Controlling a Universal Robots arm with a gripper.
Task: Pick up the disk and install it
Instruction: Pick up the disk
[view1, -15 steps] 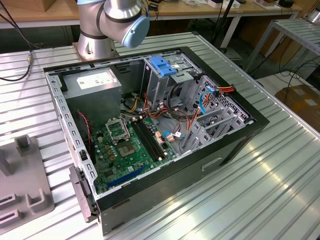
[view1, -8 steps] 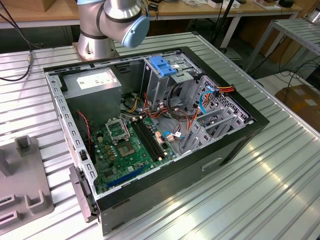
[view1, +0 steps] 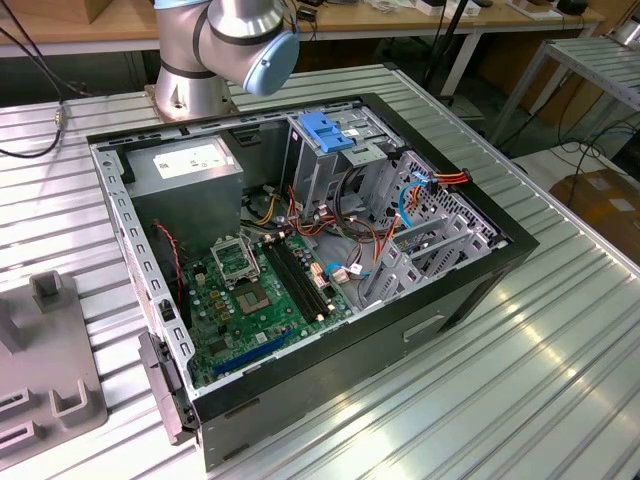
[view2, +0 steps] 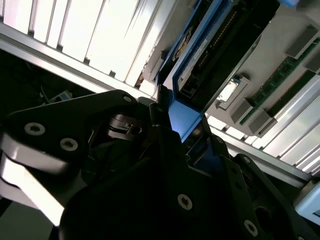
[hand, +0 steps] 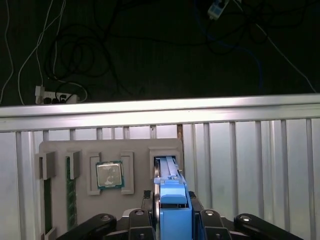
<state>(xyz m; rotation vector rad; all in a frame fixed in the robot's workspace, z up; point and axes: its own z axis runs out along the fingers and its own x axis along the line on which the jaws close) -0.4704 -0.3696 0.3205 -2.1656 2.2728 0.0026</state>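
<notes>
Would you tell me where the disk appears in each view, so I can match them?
First wrist view: the disk, blue carrier foremost, clamped in the hand, over the grey tray.
Second wrist view: the disk seen edge-on, running from the hand towards the tray.
Exterior view: the arm leaves the frame; the tray lies at the exterior view's left.
Shared landmark: the grey tray.

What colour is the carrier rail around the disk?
Bright blue. The disk and its rail show best in the first wrist view.
</notes>
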